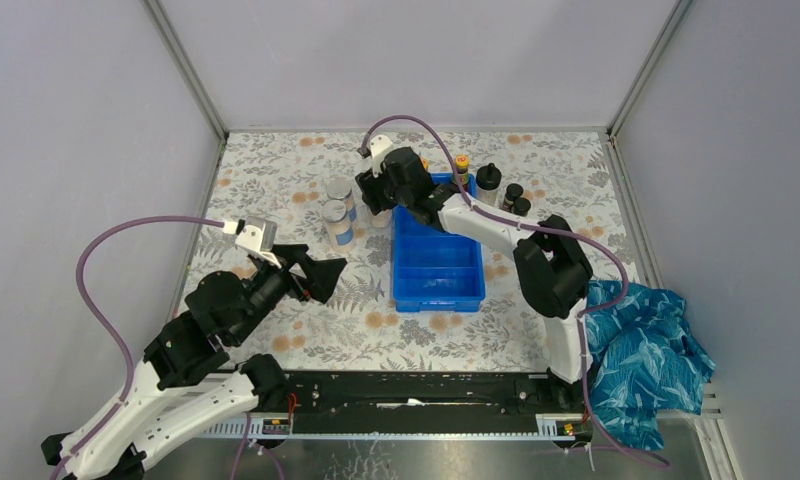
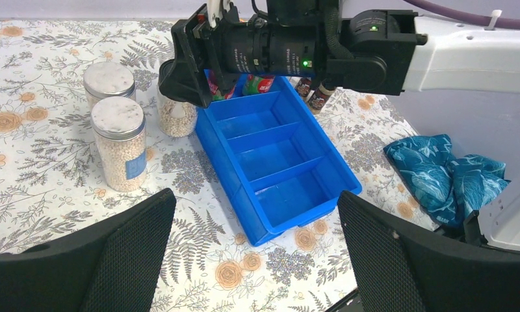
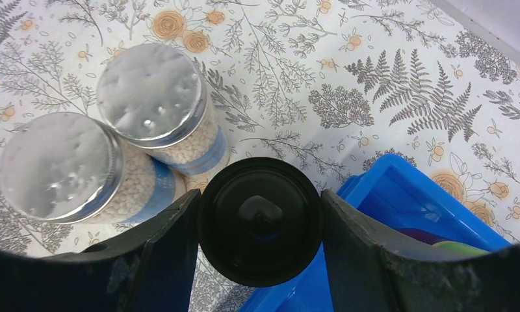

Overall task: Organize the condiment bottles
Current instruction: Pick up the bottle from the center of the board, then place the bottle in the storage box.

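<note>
My right gripper [image 3: 260, 209] is shut on a clear bottle with a black domed cap [image 3: 260, 221], whose pale body [image 2: 177, 118] is just left of the blue tray's far corner. Two silver-lidded, blue-labelled jars [image 1: 338, 190] [image 1: 334, 215] stand close together left of it. A red bottle with a yellow cap [image 1: 462, 165] stands in the tray's far compartment; another black-capped clear bottle [image 1: 488, 180] and two short dark jars [image 1: 517, 199] stand to the right of the tray's far end. My left gripper [image 1: 321, 262] hangs open above the cloth, left of the tray, with nothing in it.
The blue compartmented tray [image 1: 406, 270] lies mid-table, with something red and green [image 2: 257, 83] in its far compartment. A crumpled blue cloth [image 1: 641, 350] lies at the near right edge. The right arm [image 1: 496, 232] reaches over the tray's far end.
</note>
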